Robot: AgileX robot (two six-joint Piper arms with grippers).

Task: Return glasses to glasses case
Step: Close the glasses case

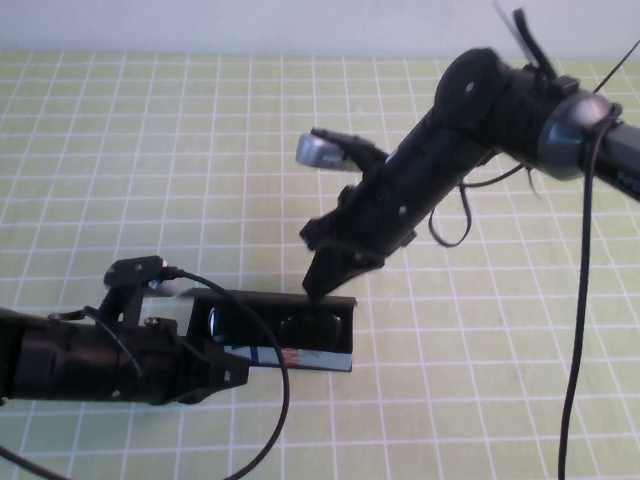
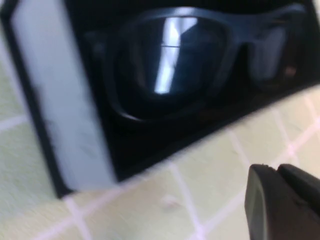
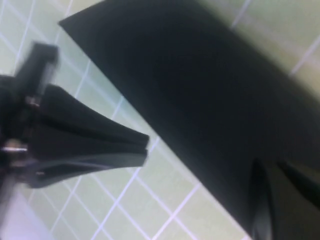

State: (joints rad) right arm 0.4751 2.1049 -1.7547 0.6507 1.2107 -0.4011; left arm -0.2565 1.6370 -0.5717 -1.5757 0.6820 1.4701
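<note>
The glasses case (image 1: 290,357), a black box with a blue and white printed front, sits open near the table's front. The black glasses (image 1: 300,328) lie inside it; the left wrist view shows their reflective lens (image 2: 170,65) close up. My right gripper (image 1: 318,288) comes down from the upper right, shut, with its tip at the back edge of the case, on the raised black lid (image 3: 200,100). My left gripper (image 1: 228,368) is shut and empty, low by the case's left front end. Its fingertips (image 2: 280,200) hover over the mat just in front of the case.
A green mat with a white grid (image 1: 150,150) covers the table. The left arm's cable (image 1: 285,400) loops in front of the case. The right arm's cable (image 1: 580,330) hangs at the right. The left arm's tapered fingers (image 3: 100,145) show in the right wrist view beside the lid.
</note>
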